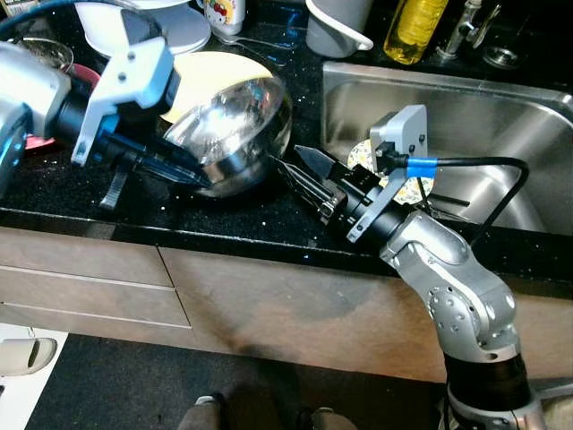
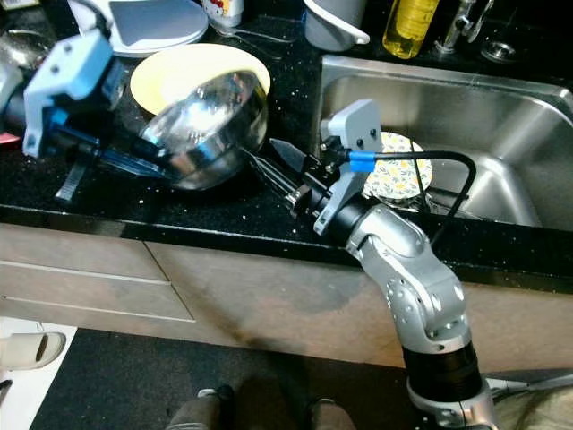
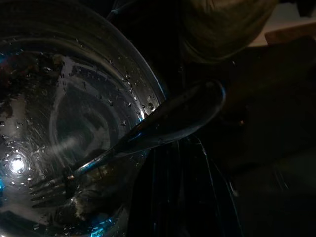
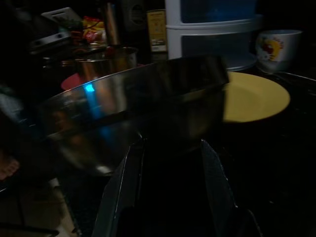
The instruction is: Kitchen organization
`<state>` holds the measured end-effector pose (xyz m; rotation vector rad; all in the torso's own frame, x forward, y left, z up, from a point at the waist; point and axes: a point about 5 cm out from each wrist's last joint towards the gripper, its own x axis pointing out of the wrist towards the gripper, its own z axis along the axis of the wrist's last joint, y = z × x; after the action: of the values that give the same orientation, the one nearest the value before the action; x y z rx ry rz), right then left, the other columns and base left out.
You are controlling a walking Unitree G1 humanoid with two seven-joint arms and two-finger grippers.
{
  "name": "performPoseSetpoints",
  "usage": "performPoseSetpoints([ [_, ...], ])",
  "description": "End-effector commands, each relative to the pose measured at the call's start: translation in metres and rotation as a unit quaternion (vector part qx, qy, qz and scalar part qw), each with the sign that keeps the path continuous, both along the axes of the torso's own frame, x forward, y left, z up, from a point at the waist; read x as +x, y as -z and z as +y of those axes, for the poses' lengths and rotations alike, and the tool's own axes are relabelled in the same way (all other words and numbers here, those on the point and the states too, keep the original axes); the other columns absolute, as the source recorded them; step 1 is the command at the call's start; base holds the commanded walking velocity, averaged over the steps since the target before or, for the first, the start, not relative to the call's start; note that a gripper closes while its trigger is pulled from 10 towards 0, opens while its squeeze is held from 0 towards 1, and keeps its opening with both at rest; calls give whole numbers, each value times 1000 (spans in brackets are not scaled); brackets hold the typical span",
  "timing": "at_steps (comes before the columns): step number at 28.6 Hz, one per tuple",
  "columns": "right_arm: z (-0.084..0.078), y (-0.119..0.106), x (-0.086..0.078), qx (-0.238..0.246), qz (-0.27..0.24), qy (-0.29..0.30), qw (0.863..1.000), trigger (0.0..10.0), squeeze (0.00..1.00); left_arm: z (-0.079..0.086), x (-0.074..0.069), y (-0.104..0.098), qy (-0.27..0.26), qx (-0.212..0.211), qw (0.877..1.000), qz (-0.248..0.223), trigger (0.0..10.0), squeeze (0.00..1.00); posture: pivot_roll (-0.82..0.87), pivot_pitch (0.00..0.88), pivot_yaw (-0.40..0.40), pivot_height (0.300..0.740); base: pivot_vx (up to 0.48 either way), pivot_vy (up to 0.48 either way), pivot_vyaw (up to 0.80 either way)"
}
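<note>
Two grippers are busy over the black countertop (image 1: 134, 210). From where I stand, the left gripper (image 1: 175, 170) has its fingers pinched on the rim of a steel mixing bowl (image 1: 235, 134), which is tipped up on its edge with its bottom turned toward the right gripper, a yellow plate (image 1: 210, 72) lying flat behind it. A fork (image 3: 123, 148) lies inside the bowl (seen from the left wrist), tines down in the basin and handle sticking out past the rim, close beside that gripper's fingers. The right gripper (image 1: 307, 173) comes in from the sink (image 1: 501, 116) side, fingers parted and holding nothing, tips just beside the bowl's lower rim. The bowl lies straight ahead of those open fingers, toward the robot's left, but the left arm looks better placed for the rim or the fork. A patterned dish (image 2: 398, 170) sits in the sink behind the right wrist.
</note>
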<state>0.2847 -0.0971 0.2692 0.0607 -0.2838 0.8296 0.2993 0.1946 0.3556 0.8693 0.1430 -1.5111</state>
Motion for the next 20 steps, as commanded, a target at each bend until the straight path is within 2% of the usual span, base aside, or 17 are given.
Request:
performPoseSetpoints([
  [1, -1, 1, 1, 0, 2, 1, 1000, 10000, 0, -7, -6, 3, 33, 17, 999, 16, 0, 0, 55, 158, -36, 740, 0, 0, 0],
  [11, -2, 2, 3, 1, 2, 8, 1000, 10000, 0, 0, -9, 4, 22, 53, 998, 26, 0, 0, 64, 152, -32, 740, 0, 0, 0],
  [20, -2, 2, 5, 4, -1, 13, 1000, 10000, 0, 9, -19, 16, 22, 87, 993, 71, 0, 0, 68, 132, -23, 740, 0, 0, 0],
])
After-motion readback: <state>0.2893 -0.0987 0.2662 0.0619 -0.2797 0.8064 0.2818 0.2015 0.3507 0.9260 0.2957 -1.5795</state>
